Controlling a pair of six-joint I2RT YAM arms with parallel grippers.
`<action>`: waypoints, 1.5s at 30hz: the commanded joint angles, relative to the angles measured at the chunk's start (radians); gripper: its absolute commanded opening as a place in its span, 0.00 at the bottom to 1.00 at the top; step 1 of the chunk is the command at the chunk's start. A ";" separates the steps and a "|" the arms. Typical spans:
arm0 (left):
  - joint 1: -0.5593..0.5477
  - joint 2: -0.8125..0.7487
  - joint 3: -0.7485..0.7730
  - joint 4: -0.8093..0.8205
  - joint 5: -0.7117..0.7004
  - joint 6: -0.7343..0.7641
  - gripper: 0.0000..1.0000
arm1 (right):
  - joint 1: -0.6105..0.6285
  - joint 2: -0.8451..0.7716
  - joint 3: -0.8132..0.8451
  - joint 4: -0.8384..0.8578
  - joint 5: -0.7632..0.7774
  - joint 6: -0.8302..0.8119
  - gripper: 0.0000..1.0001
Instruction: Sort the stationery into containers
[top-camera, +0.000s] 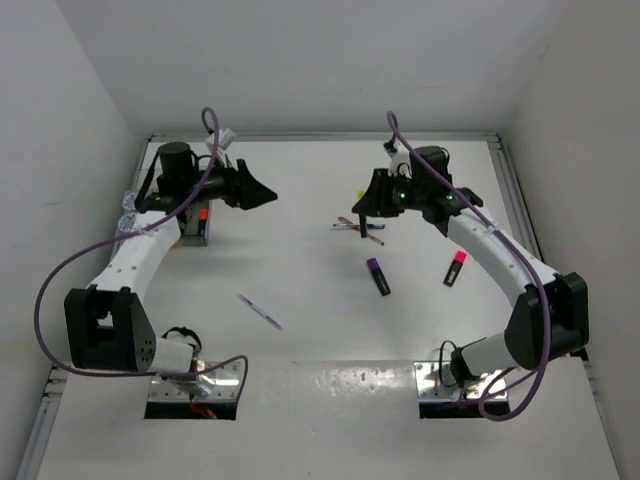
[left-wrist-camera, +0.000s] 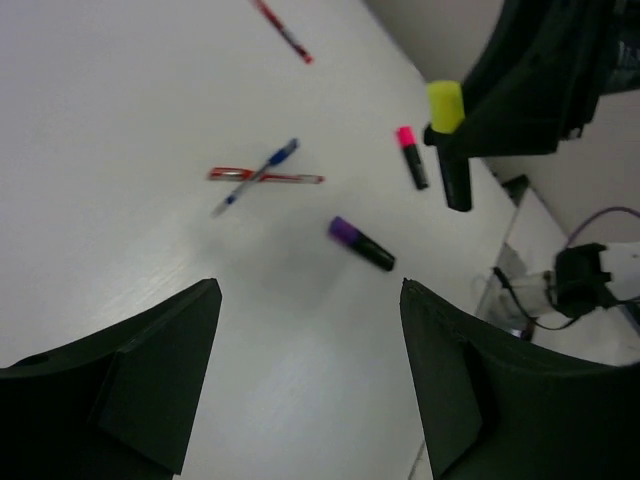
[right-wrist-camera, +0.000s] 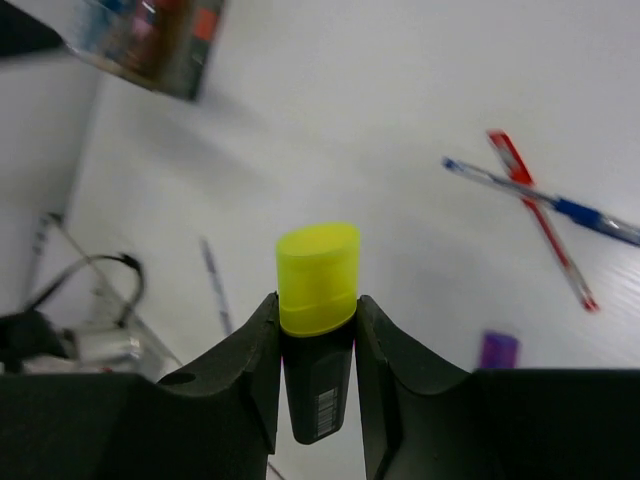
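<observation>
A white table (top-camera: 300, 270) boxed in by plain white walls (top-camera: 300, 60) is your whole workspace. Take the purple-capped highlighter (top-camera: 378, 276), lying flat mid-table, as your marker. Your right tool (right-wrist-camera: 318, 340) is raised just beyond it, clamped on a yellow-capped highlighter (right-wrist-camera: 318, 275) whose cap sticks out past the fingers. The right wrist view shows that grip plainly, while overhead the highlighter's yellow cap and dark body show on either side of the fingers. Your left tool (left-wrist-camera: 310, 370) hangs well to the left of the marker, fingers spread wide with nothing between them. A red pen (left-wrist-camera: 300, 179) and a blue pen (left-wrist-camera: 280, 155) lie crossed just beyond the marker. A pink-capped highlighter (top-camera: 455, 268) lies near its right, and a silver pen (top-camera: 260, 311) lies nearer you on its left. The organiser box (top-camera: 195, 225) sits far to its left, partly under the left arm. The right wrist view shows only blurred colour inside it.
</observation>
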 joint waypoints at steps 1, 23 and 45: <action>-0.089 -0.020 -0.034 0.252 0.113 -0.218 0.79 | 0.002 0.031 0.092 0.183 -0.104 0.221 0.00; -0.381 0.106 0.253 -0.076 -0.346 0.022 0.77 | 0.157 0.146 0.332 0.016 0.212 0.485 0.00; -0.413 0.135 0.201 -0.024 -0.330 -0.031 0.72 | 0.192 0.182 0.372 0.008 0.246 0.497 0.00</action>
